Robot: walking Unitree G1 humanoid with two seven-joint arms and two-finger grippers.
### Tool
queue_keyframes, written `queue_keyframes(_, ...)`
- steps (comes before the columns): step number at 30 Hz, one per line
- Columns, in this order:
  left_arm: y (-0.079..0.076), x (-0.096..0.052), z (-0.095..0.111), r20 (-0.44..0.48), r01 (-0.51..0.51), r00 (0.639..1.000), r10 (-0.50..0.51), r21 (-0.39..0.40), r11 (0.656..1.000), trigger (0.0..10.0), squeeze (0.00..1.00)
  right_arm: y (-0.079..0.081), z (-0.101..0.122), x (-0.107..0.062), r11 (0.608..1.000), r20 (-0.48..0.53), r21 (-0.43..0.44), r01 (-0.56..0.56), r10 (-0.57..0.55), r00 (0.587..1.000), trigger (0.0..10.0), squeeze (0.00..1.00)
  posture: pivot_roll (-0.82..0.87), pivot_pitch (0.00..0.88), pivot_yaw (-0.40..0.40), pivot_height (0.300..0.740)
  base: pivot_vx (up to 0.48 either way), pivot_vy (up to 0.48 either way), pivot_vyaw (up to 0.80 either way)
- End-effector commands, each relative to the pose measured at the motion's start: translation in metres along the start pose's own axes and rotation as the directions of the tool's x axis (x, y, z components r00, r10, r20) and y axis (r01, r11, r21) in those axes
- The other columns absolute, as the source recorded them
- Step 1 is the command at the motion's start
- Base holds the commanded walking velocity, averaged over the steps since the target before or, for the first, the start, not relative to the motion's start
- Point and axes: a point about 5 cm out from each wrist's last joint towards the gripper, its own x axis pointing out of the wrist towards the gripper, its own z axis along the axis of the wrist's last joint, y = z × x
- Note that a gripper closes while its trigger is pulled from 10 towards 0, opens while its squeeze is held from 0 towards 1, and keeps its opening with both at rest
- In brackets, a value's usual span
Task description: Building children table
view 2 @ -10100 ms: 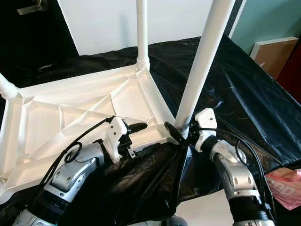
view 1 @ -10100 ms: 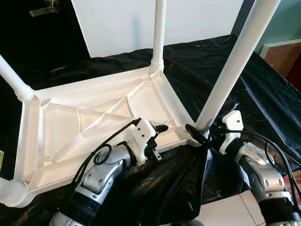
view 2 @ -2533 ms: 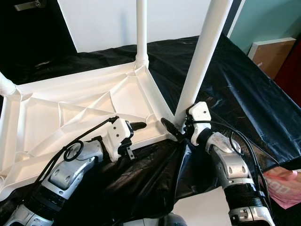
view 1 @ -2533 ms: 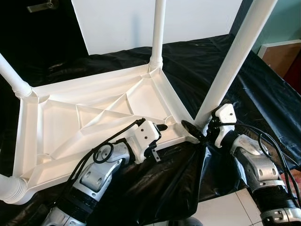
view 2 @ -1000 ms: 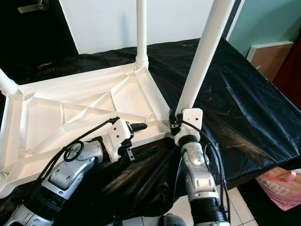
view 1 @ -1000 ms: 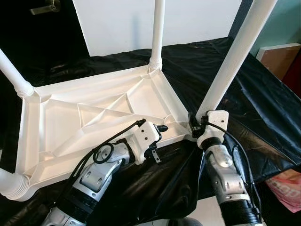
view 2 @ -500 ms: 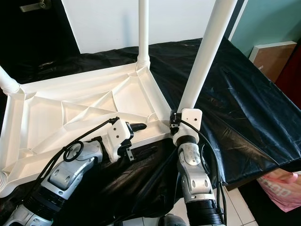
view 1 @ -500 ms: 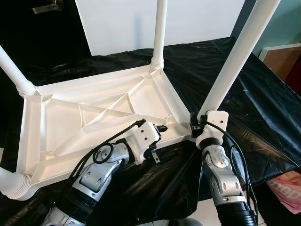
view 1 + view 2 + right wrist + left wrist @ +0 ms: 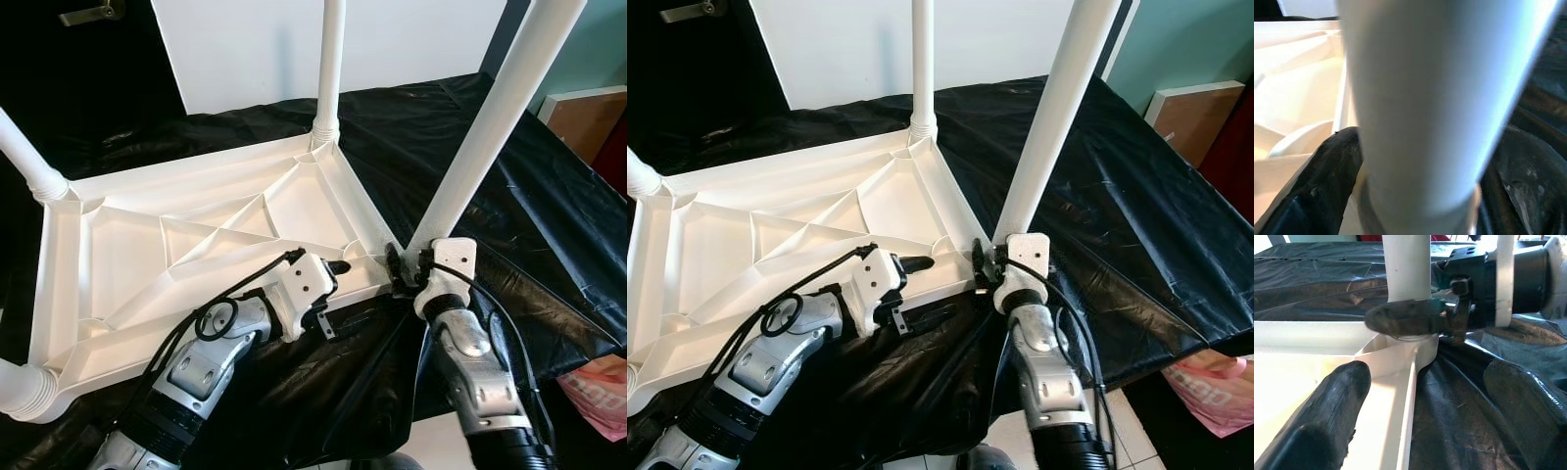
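1. Left eye view: the white plastic children's table (image 9: 186,245) is lying upside down on a black plastic sheet (image 9: 549,206), legs pointing up. My right gripper (image 9: 404,269) is clasping the base of the near-right table leg (image 9: 480,137). My left gripper (image 9: 333,269) is hovering over the near rim, just beside that corner.
2. Right eye view: a pink bag (image 9: 1215,387) is lying on the floor.
3. Left wrist view: my left fingers (image 9: 1332,416) are spread apart, grasping nothing, with the table rim between them.
4. Right wrist view: my right fingers (image 9: 1322,191) are flanking the leg on 2 sides.
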Motion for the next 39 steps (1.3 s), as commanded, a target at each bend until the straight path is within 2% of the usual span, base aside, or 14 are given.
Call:
queue_keyframes(1,-0.007,0.001,-0.001,-0.005,0.061,0.998,-0.061,-0.001,0.998,10.0,0.0,-0.006,0.0,-0.001,0.996,0.003,0.001,-0.09,0.09,0.996,10.0,0.0,-0.01,0.093,-0.038,0.74,0.0,0.0,0.0)
queue_keyframes(2,-0.007,0.001,-0.001,-0.005,0.061,0.998,-0.061,-0.001,0.998,10.0,0.0,-0.006,0.0,-0.001,0.996,0.003,0.001,-0.09,0.09,0.996,10.0,0.0,-0.01,0.093,-0.038,0.74,0.0,0.0,0.0)
queue_keyframes(7,-0.006,0.0,-0.001,-0.005,0.058,0.998,-0.058,-0.002,0.998,10.0,0.0,-0.023,0.006,0.006,0.963,-0.012,-0.054,-0.263,0.263,0.965,10.0,0.0,-0.01,0.097,-0.034,0.74,0.0,0.0,0.0)
queue_keyframes(14,-0.005,0.0,-0.001,-0.006,0.053,0.999,-0.053,-0.001,0.999,10.0,0.0,-0.024,0.007,0.013,0.924,-0.032,-0.077,-0.375,0.374,0.927,10.0,0.0,0.0,0.099,-0.033,0.74,0.0,0.0,0.0)
queue_keyframes(16,-0.004,0.0,0.0,-0.006,0.048,0.999,-0.048,0.001,0.999,10.0,0.0,-0.023,0.007,0.018,0.893,-0.047,-0.085,-0.442,0.44,0.897,10.0,0.0,0.0,0.1,-0.031,0.74,0.0,0.0,0.0)
queue_keyframes(17,-0.004,0.0,0.0,-0.006,0.048,0.999,-0.048,0.001,0.999,10.0,0.0,-0.023,0.007,0.018,0.893,-0.047,-0.085,-0.442,0.44,0.897,10.0,0.0,0.0,0.1,-0.031,0.74,0.0,0.0,0.0)
queue_keyframes(19,-0.002,-0.001,0.001,-0.005,0.044,0.999,-0.044,0.004,0.999,10.0,0.0,-0.022,0.007,0.024,0.868,-0.061,-0.108,-0.484,0.481,0.875,10.0,0.0,0.01,0.101,-0.031,0.74,0.0,0.0,0.0)
queue_keyframes(26,-0.001,-0.001,0.002,-0.005,0.04,0.999,-0.04,0.007,0.999,10.0,0.0,-0.024,0.008,0.031,0.852,-0.071,-0.125,-0.509,0.504,0.861,10.0,0.0,0.01,0.101,-0.032,0.74,0.0,0.0,0.0)
queue_keyframes(27,-0.001,-0.001,0.002,-0.005,0.038,0.999,-0.038,0.007,0.999,10.0,0.0,-0.026,0.009,0.033,0.848,-0.072,-0.132,-0.514,0.509,0.858,8.6,0.0,0.02,0.099,-0.037,0.74,0.0,0.0,0.0)
queue_keyframes(28,-0.001,-0.001,0.002,-0.005,0.036,0.999,-0.035,0.008,0.999,10.0,0.0,-0.028,0.009,0.035,0.843,-0.073,-0.134,-0.52,0.515,0.854,4.7,0.0,0.02,0.099,-0.04,0.74,0.0,0.0,0.0)
queue_keyframes(29,-0.001,-0.001,0.002,-0.005,0.036,0.999,-0.035,0.008,0.999,10.0,0.0,-0.028,0.009,0.035,0.843,-0.073,-0.134,-0.52,0.515,0.854,4.7,0.0,0.02,0.099,-0.04,0.74,0.0,0.0,0.0)
queue_keyframes(30,-0.001,-0.001,0.002,-0.004,0.032,0.999,-0.032,0.007,0.999,10.0,0.0,-0.029,0.009,0.035,0.839,-0.074,-0.137,-0.526,0.521,0.85,0.0,0.0,0.02,0.099,-0.041,0.74,0.0,0.0,0.0)
queue_keyframes(38,-0.001,-0.001,0.002,-0.003,0.022,1.0,-0.022,0.005,1.0,10.0,0.0,-0.032,0.003,0.031,0.83,-0.093,-0.127,-0.544,0.536,0.839,0.0,0.0,0.02,0.101,-0.049,0.74,0.0,0.0,0.0)
queue_keyframes(39,-0.001,-0.001,0.002,-0.003,0.021,1.0,-0.021,0.005,1.0,10.0,0.0,-0.032,0.002,0.031,0.832,-0.094,-0.121,-0.542,0.534,0.84,4.9,0.0,0.02,0.101,-0.05,0.74,0.0,0.0,0.0)
